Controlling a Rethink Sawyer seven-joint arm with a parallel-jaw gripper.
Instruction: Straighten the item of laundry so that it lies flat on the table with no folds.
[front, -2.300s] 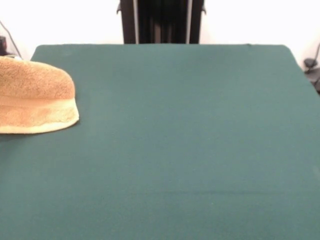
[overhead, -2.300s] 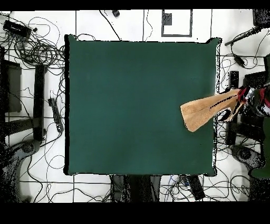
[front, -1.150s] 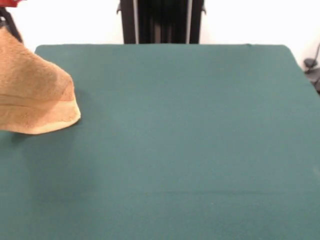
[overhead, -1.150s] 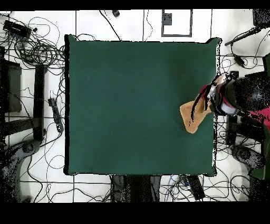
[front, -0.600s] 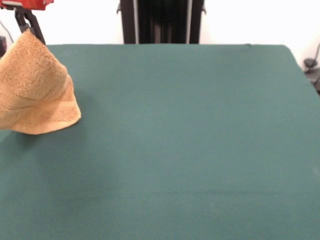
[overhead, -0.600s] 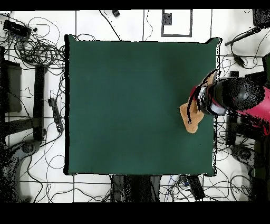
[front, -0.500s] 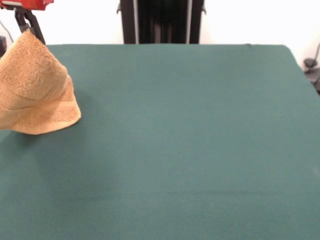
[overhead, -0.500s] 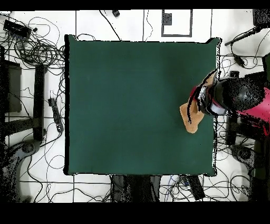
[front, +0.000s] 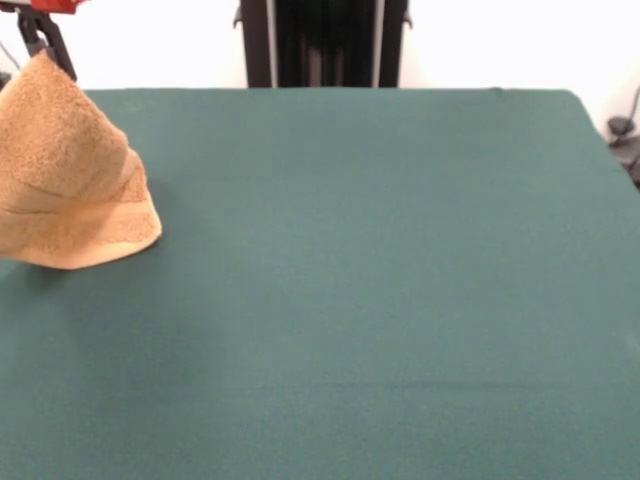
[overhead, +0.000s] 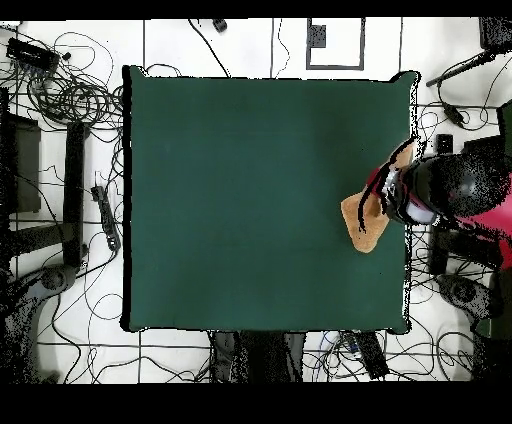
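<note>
Towel lifted into a peak at the table's edge

In the front view, the green table (front: 380, 280) spreads bare across the near and middle ground. At its left edge the golden-tan towel (front: 70, 180) stands in a cone, its banded hem resting on the cloth and its top pulled up. Farther back, at the upper left corner, the gripper (front: 40, 50) pinches the towel's peak between its dark fingers (front: 52, 45). From overhead, the towel (overhead: 362, 222) sits at the table's right edge, partly beneath the arm (overhead: 440, 190).

Bright even light, soft shadow beneath towel (front: 70, 180), white backdrop blown out
</note>
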